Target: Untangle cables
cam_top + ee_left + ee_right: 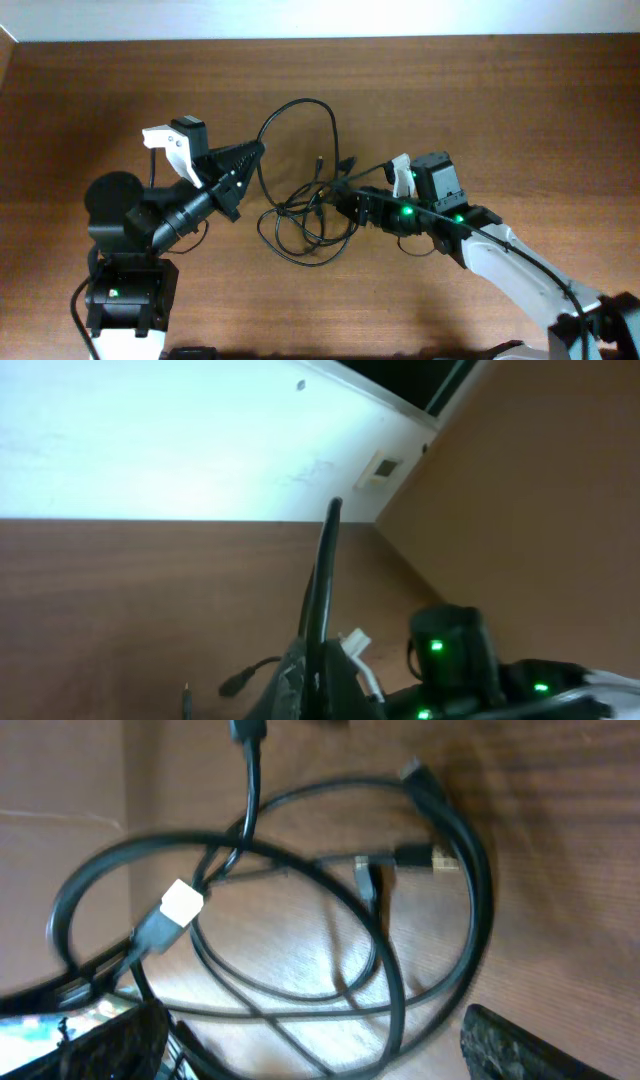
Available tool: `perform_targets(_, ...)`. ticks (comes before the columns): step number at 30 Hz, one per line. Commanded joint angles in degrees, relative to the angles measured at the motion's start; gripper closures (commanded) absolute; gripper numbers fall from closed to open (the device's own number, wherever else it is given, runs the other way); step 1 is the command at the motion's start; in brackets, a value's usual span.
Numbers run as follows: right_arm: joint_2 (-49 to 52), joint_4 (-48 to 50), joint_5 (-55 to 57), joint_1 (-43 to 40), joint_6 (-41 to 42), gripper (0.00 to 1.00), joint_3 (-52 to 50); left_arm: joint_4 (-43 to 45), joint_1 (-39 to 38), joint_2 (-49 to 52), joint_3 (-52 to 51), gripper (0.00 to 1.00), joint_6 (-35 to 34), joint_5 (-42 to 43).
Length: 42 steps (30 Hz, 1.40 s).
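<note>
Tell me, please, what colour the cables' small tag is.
The tag is white, clearest in the right wrist view.

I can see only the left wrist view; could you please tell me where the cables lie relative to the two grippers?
Observer: The cables lie tangled on the table, between the left gripper and the right gripper.
Operator: Is the left one holding anything?
Observer: Its jaws look shut on the left side of one large loop.
Operator: And the right?
Observer: Its jaws are open, straddling the tangle; a white tag marks one cable there.
</note>
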Motion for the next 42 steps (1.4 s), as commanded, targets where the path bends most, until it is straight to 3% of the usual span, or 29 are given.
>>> perform_targets(1, 1.75, 6.32, -2.49, 0.35, 5.99, 0.08, 0.74, 4.98, 0.24, -0.68, 1.40, 1.00, -2.75, 3.89)
perform_targets(6, 2.05, 16.26, -1.05, 1.73, 9.27, 0.08, 0.76, 10.38, 0.24, -0.68, 1.40, 1.00, -6.80, 4.74)
perform_targets(7, 2.05, 20.02, -0.48, 1.68, 9.38, 0.13, 0.76, 10.38, 0.24, -0.68, 1.40, 1.00, -6.80, 4.74)
perform_targets(8, 2.05, 22.64, 0.13, 1.68, 9.40, 0.22, 0.76, 10.38, 0.24, -0.72, 1.40, 1.00, -6.80, 4.79)
perform_targets(9, 2.05, 24.41, 1.44, 1.68, 9.66, 0.44, 0.76, 10.38, 0.24, -0.85, 1.40, 1.00, -6.80, 4.79)
perform_targets(12, 2.05, 23.39, 7.91, 0.92, 9.75, 0.90, 0.76, 10.58, 0.26, -1.44, 1.40, 1.00, -6.73, 4.72)
perform_targets(13, 2.05, 22.82, 8.59, 0.07, 9.68, 0.96, 0.76, 10.60, 0.33, -1.66, 1.40, 1.00, -6.71, 4.70)
perform_targets(18, 2.03, 14.23, 3.78, -8.00, 9.03, 0.95, 0.76, 10.49, 4.31, -1.68, 1.40, 1.00, -6.71, 4.72)
perform_targets(21, 1.90, 13.86, -8.35, -12.87, 5.77, 0.78, 0.79, 9.07, 6.58, -1.68, 1.40, 1.00, -6.73, 4.72)
perform_targets(27, 1.49, 13.66, -20.59, -14.05, 1.27, 0.73, 0.76, 5.57, 6.78, -1.62, 1.38, 1.00, -7.45, 1.97)
perform_targets(34, 1.49, 13.62, -18.43, -4.81, 1.27, 0.65, 0.76, -6.38, 6.78, -1.46, 1.38, 1.00, -18.14, -15.30)
perform_targets(38, 1.51, 12.72, -9.22, 3.21, 1.33, 0.54, 0.76, -12.44, 6.75, 1.62, 1.38, 1.00, -19.43, -17.88)
perform_targets(42, 1.51, 11.41, -0.55, 8.02, 2.89, 0.52, 0.76, -18.97, 6.21, 7.52, 1.38, 1.00, -19.41, -17.86)
